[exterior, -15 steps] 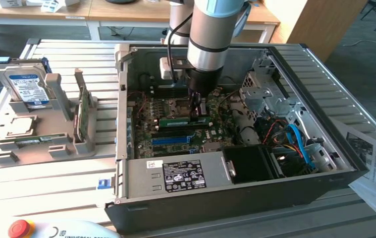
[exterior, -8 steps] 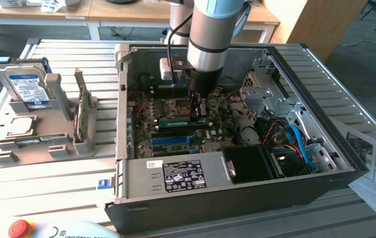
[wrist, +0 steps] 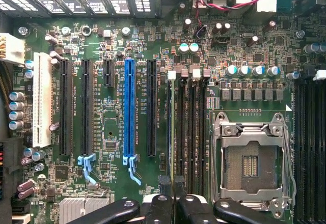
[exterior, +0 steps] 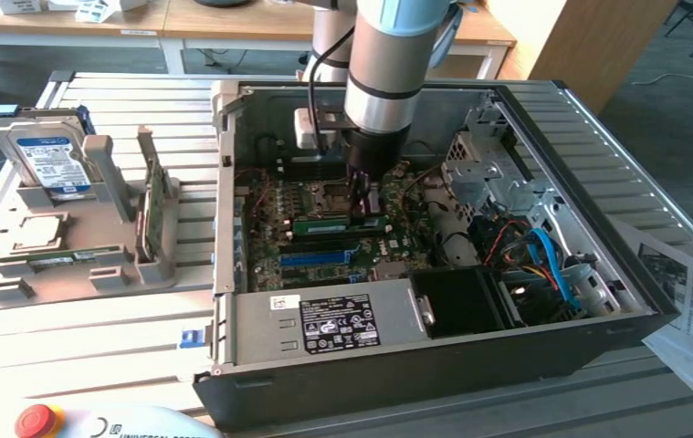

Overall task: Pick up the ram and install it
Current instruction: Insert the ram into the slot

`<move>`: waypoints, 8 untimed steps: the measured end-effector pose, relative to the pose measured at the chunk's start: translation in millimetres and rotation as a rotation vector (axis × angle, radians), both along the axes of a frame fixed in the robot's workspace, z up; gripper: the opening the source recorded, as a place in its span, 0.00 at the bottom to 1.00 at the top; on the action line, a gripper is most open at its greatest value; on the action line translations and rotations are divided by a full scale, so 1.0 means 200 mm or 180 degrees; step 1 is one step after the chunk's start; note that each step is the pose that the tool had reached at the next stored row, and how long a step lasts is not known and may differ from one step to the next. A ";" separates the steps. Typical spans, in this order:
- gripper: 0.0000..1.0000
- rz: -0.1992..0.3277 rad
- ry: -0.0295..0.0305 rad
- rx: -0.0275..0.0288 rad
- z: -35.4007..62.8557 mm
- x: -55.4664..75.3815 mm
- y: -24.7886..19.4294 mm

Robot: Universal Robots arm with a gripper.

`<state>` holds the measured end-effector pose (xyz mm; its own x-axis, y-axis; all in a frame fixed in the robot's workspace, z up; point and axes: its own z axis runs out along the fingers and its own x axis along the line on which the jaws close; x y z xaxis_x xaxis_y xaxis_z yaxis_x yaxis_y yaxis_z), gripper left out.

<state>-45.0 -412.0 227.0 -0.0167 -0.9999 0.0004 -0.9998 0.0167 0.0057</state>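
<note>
Down inside the case (exterior: 444, 374), over the memory slots (wrist: 191, 132) beside the CPU socket (wrist: 252, 158), the ram (wrist: 170, 132) stands on edge along the outermost slot. My worry is a slight misalignment or a notch facing the wrong way, since a push would then bend the stick or chip the slot, and an end clip (wrist: 171, 74) not swung clear could block seating. My gripper (wrist: 173, 191) is nearly closed, fingers clamped on the thin ram near its middle. Whether its lower edge touches the slot I cannot tell.
</note>
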 end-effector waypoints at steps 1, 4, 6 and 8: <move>0.12 0.0000 0.0000 0.0000 -0.002 0.00 0.000; 0.12 0.0000 0.0000 0.0000 -0.006 0.00 0.000; 0.12 0.0000 0.0000 0.0000 -0.009 0.00 0.000; 0.12 0.0000 0.0000 0.0000 -0.010 0.00 0.000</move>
<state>-45.1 -412.0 225.0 -0.0168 -0.9999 0.0006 -0.9998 0.0168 0.0057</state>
